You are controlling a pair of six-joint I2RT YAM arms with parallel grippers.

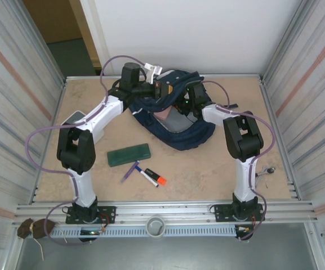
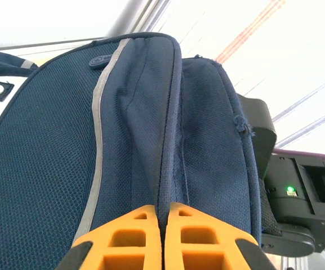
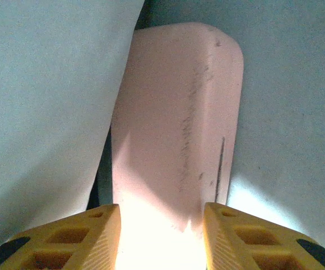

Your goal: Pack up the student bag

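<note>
Blue cloth of the student bag, far back on the table, was pinched in my shut left gripper, while my half-open right gripper inside it was letting go of a pink block.

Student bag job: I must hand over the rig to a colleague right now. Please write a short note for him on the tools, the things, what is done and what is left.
Left tool: shut on a fold of the student bag, near its far edge.
Right tool: inside the bag, jaws apart on either side of a pink block. It is letting go of the block.
Done: the pink block is inside the bag's opening.
Left: a green case, a purple pen and an orange-capped marker lie on the table in front of the bag, probably to be packed next.
</note>
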